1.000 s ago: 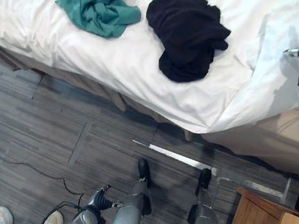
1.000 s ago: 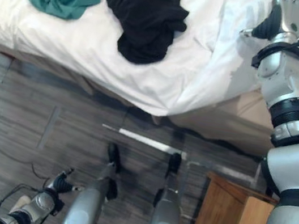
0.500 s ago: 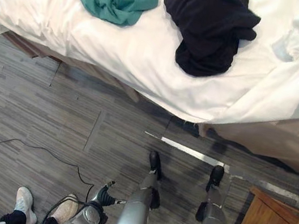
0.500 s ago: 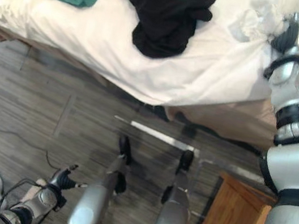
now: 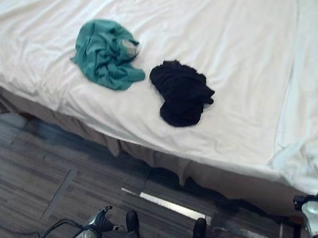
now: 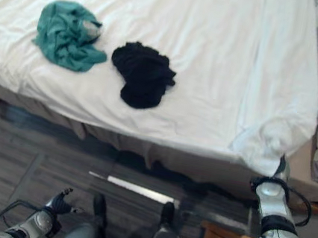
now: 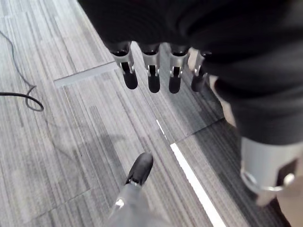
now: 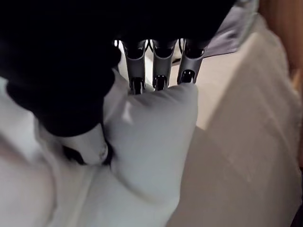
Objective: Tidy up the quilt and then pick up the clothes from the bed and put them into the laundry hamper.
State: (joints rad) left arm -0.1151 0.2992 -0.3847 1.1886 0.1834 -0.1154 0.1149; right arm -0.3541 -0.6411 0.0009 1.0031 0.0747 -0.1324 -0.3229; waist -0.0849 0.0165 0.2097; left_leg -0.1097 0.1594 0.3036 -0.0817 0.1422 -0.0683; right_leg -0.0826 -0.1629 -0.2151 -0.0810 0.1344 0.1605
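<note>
My right hand fingers clamped on quilt corner, left hand fingers loose over floor, teal garment and black garment on bed.

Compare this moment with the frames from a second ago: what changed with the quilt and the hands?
The right hand, which was raised over the bed with the quilt, has come down to the bed's near corner, its fingers curled on the white quilt, now bunched up at the hand. The camera has also shifted. The green garment and black garment lie as before; the left hand still hangs open above the floor.
</note>
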